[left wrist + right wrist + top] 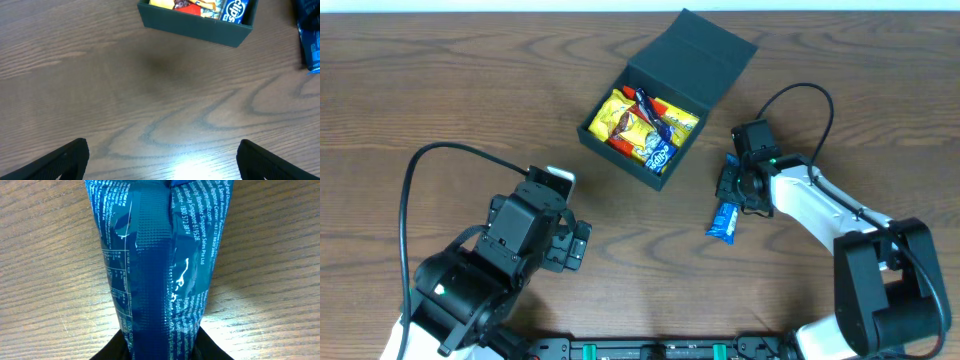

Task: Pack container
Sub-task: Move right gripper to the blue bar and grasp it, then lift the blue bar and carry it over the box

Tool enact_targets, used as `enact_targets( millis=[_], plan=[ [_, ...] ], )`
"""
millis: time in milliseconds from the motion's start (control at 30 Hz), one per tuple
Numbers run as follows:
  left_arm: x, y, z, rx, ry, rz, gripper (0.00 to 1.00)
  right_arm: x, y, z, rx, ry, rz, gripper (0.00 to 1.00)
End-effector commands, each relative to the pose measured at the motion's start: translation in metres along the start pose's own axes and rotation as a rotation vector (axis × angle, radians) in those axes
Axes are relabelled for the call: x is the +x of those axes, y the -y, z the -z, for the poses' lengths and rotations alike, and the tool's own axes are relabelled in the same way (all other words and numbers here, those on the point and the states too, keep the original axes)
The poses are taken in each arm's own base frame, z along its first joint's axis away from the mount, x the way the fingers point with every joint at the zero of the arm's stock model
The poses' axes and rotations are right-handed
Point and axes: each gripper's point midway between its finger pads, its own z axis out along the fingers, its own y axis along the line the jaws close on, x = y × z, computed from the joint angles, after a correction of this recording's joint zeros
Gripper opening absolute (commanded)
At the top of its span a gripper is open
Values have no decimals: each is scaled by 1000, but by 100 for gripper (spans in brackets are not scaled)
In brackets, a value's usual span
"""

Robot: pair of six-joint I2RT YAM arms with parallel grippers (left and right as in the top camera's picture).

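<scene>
The right pincer [728, 198] is clamped around the middle of a blue packet [155, 270]. In the right wrist view the packet becomes narrow where it goes down between the two dark fingers [112, 352], and the wrapper is creased there. The back of the packet faces the camera, with a long seam down its middle and small white print on both sides. The rest of the packet lies on the wooden bench [470, 80], with one end pointing away from the pincer, towards the near edge.

The pincer and the packet are to the right of the container [610, 148] and nearer to the robot than it, a little apart from its right corner. The container is a dark green, almost black square box. It stands on the far middle part of the bench, turned so that one corner points to the robot. Its flat lid [705, 55] is open and leans back on the far right side. Inside the container are yellow packets [620, 120], something red and orange [672, 108], and one more blue packet [660, 155] against the near right wall.

The left pincer [162, 165] is to the left of the container and nearer to the robot. Its fingers stand wide apart and there is only bare wood between them.
</scene>
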Motion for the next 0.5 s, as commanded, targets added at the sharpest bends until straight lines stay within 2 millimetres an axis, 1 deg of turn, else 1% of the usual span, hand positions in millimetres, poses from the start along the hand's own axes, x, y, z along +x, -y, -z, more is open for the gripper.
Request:
enact_targets(
  millis=[0, 133, 167, 367, 467],
  plan=[
    [0, -1, 0, -4, -1, -12, 95, 1, 3, -1, 11, -7, 27, 23],
    [0, -1, 0, -4, -1, -12, 95, -2, 2, 11, 22, -23, 61, 18],
    [0, -1, 0, -4, -1, -12, 95, -3, 1, 15, 22, -23, 62, 15],
    [0, -1, 0, -4, -1, -12, 95, -16, -8, 43, 3, 16, 125, 14],
    [0, -1, 0, -4, -1, -12, 95, -25, -14, 61, -2, 27, 186, 13]
  ],
)
